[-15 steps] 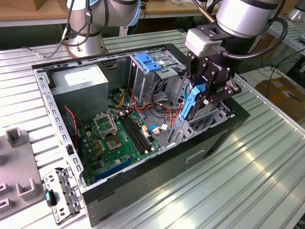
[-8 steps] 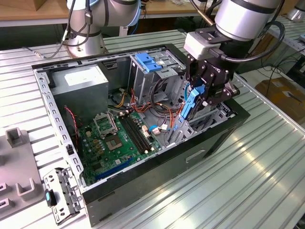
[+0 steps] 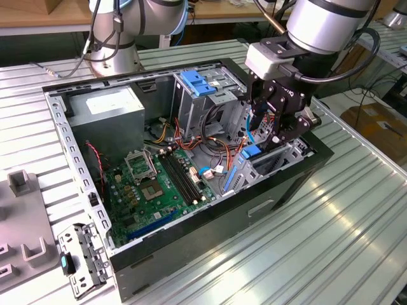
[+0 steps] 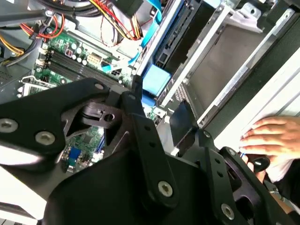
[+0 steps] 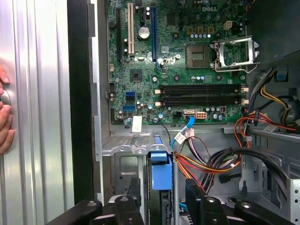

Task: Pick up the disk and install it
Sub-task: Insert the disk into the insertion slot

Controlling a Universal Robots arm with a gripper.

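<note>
Above the drive bay (image 5: pixel 123 171) at the case's (image 5: pixel 80 93) edge, the claw (image 5: pixel 163 191) stands open, straddling the upright disk (image 5: pixel 159 171).

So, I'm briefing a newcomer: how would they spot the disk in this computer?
Find the open computer case; at its end on the exterior view's right, a metal drive cage sits under the gripper. The disk stands edgewise inside, the blue-bracketed slab among bare metal.
</note>
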